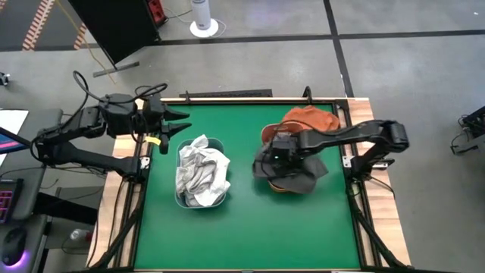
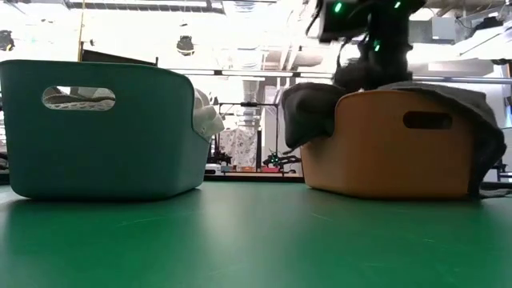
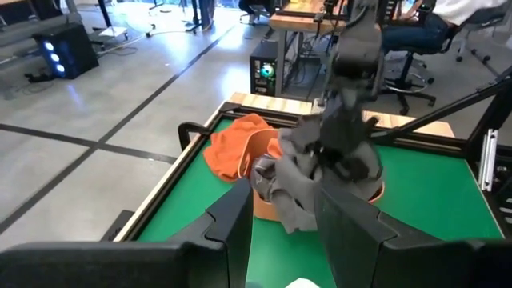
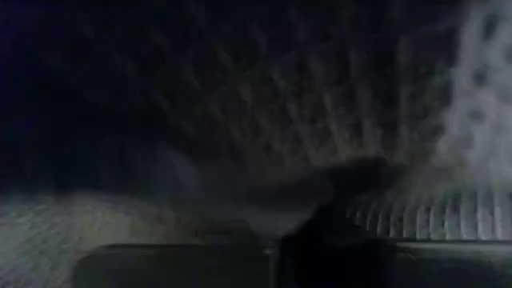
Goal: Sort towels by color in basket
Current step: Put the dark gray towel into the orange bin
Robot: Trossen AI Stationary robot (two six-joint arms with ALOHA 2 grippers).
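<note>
Two baskets already held sorted towels, pale ones in the teal basket (image 1: 218, 144) beside my idle, half-open left gripper (image 1: 179, 123), while my right gripper (image 1: 277, 158), whose closure I couldn't tell, pressed the dark grey towel (image 1: 297, 180) into the orange basket (image 2: 384, 144) below it.

Teal basket (image 2: 104, 152) (white towels (image 1: 201, 173)) — tan basket (image 2: 384, 152), dark grey towel (image 1: 292, 176).

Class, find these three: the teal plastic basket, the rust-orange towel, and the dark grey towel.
Teal plastic basket (image 2: 120, 152): low view, on its front wall.
Rust-orange towel (image 1: 312, 120): high view, on its bunched middle.
Dark grey towel (image 2: 308, 112): low view, on the fold draped over the orange basket's rim.
</note>
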